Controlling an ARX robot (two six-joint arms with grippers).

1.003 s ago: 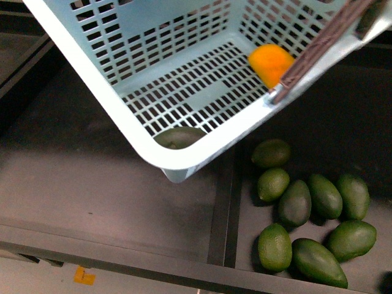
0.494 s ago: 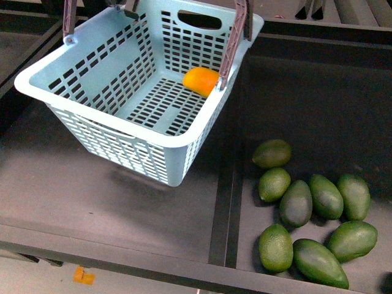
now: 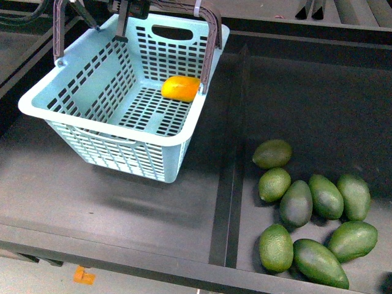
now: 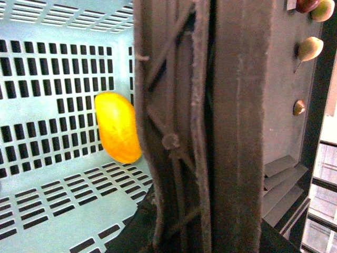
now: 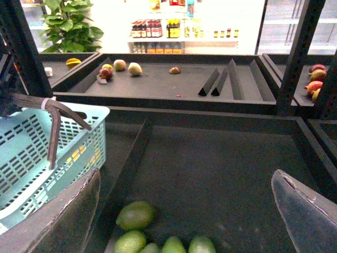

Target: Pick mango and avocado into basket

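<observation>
The basket [image 3: 116,116] was found standing on the left tray [image 3: 92,196], with a shadow visible on the tray beside it. Its brown handle [image 3: 208,43] was raised, and the left gripper [image 3: 131,9] was seen at the top of the handle at the far edge of the front view; the handle filled the left wrist view [image 4: 210,126] at close range. Whether the left claw was clenched on the handle could not be told, as its jaws were not shown.

The mango [image 3: 180,88] was observed lying inside the basket on the slotted floor, against the right wall; it was confirmed in the left wrist view [image 4: 118,127].

Eight avocados [image 3: 296,203] were recorded loose in the right tray [image 3: 306,98], clustered in its near part, well apart from the basket. None was seen inside the basket.

The right gripper [image 5: 184,211] was noted in its own wrist view only, with both fingers [image 5: 308,211] spread wide and nothing between them, above the right tray with the avocados [image 5: 135,215] below.
</observation>
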